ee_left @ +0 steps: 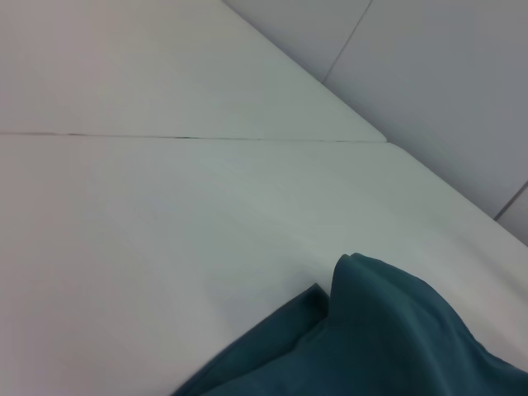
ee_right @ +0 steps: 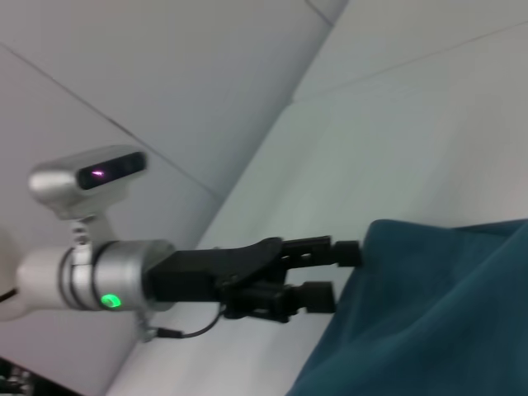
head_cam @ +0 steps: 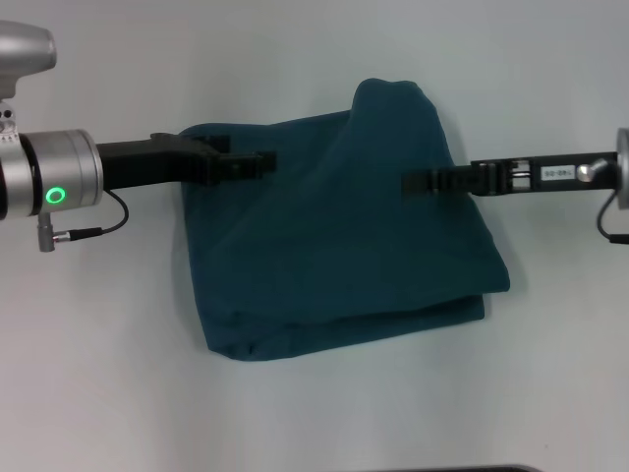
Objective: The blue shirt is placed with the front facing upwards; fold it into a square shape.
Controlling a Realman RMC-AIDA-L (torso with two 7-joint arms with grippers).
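The blue shirt (head_cam: 334, 256) lies folded on the white table (head_cam: 98, 374) as a rough rectangle. Its plain side faces up and no lettering shows. A raised hump of cloth (head_cam: 393, 103) stands at its far right corner. My left gripper (head_cam: 267, 163) reaches in from the left over the shirt's far left edge. The right wrist view shows this left gripper (ee_right: 342, 276) open, with its fingertips (ee_right: 351, 252) at the edge of the shirt (ee_right: 445, 313). My right gripper (head_cam: 408, 183) hovers over the shirt's right half. The left wrist view catches only a corner of the shirt (ee_left: 388, 346).
The white table extends on all sides of the shirt. A thin seam (ee_left: 206, 137) runs across it, with the table's far edge (ee_left: 355, 115) beyond. A dark strip (head_cam: 472, 469) shows at the near edge in the head view.
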